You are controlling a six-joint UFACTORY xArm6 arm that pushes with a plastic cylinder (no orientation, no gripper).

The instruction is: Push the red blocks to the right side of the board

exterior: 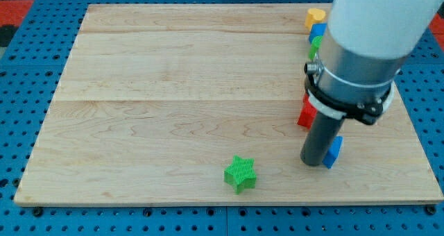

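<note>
A red block (305, 114) sits near the view's right, mostly hidden behind the arm; its shape cannot be made out. My tip (313, 163) rests on the board just below that red block and touches the left side of a small blue block (335, 151). A green star (241, 174) lies near the view's bottom edge, left of my tip. At the view's top right, a yellow block (316, 16), a blue block (318, 30) and a green block (313, 47) stand in a column, partly hidden by the arm.
The wooden board (173, 90) lies on a blue pegboard table (21, 90). The arm's large grey and white body (361, 48) covers the board's right part.
</note>
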